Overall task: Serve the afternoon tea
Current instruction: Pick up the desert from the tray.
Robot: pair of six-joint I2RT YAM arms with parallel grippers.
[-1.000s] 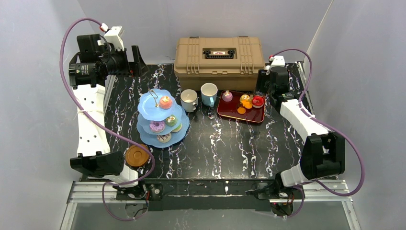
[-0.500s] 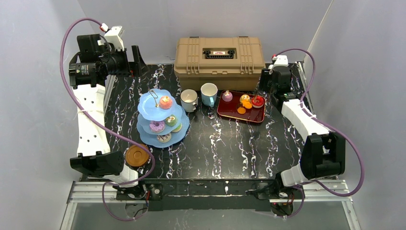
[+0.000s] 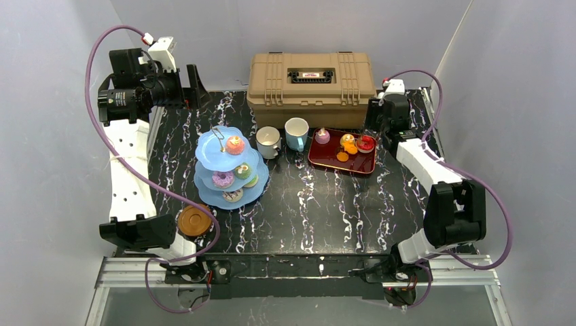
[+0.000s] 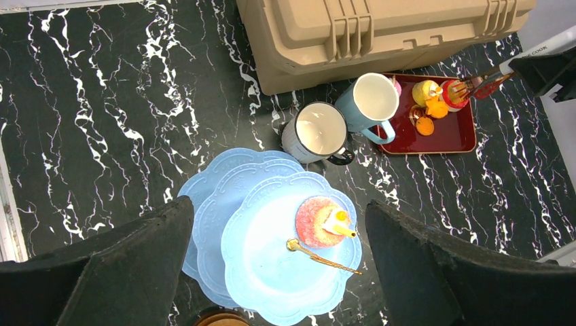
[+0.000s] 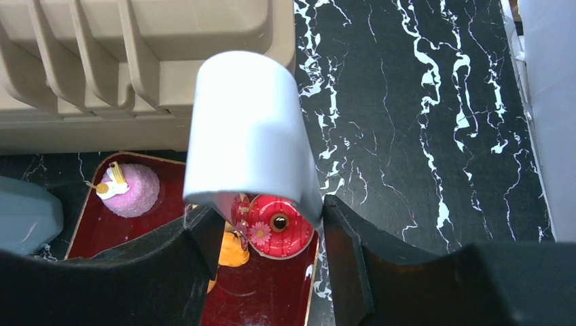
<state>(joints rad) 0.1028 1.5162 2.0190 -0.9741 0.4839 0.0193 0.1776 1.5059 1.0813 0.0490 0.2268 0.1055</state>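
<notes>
Red icing marked the thing that mattered: a toy red donut (image 5: 278,227) lay at the right end of the dark-red tray (image 5: 102,238), low and centre in the right wrist view. The right gripper (image 5: 266,210) was half closed on the white handle of the tongs (image 5: 248,129), its two black fingers pressed against the handle's sides. The tongs ran almost straight away from the lens, so they looked very short, and their copper tips came down at the donut's left edge. Whether the tips had pinched the donut could not be told.

In the top view the tray sat right of centre, just in front of the tan toolbox (image 3: 311,80). The right arm was by far the nearer arm to it. The light-blue cake stand (image 3: 214,146) stood left of centre, with the white mug (image 3: 267,141) and the blue mug (image 3: 296,132) between it and the tray. Any carry from tray to stand would therefore run leftward across the frame, and would probably need to clear the mug rims.

The left gripper (image 4: 278,204) hung high over the stand with its fingers spread wide and nothing between them. The left wrist view looked down on the stand's top tier and the cake on it. A stack of brown saucers (image 3: 194,220) rested at lower left, near the left arm's base.
</notes>
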